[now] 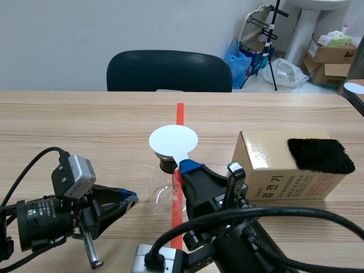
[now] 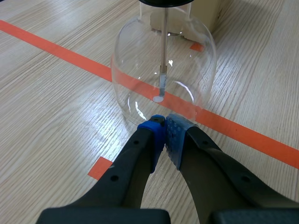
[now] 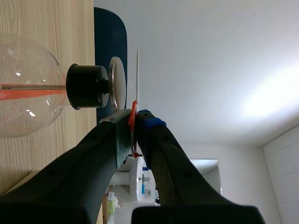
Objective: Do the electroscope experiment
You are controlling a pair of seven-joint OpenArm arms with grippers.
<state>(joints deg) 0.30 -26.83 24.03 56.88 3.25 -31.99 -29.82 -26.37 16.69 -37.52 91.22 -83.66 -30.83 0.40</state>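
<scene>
The clear glass electroscope flask with a black stopper [image 1: 165, 181] stands on the orange tape line at mid-table; a thin white round disc [image 1: 173, 139] hangs just above its metal cap, red handle clenched in my right gripper [image 3: 135, 116]; my left gripper [image 2: 164, 125] is closed on nothing, tips just beside the flask's base. I judge that a small dip would touch the disc to the cap and spoil the reading; a left nudge could slide the flask. Only the right wrist view shows the gap; both wrist views show the inner rod; only the scene shows the black fuzzy cloth on the brown cardboard box [image 1: 273, 170].
</scene>
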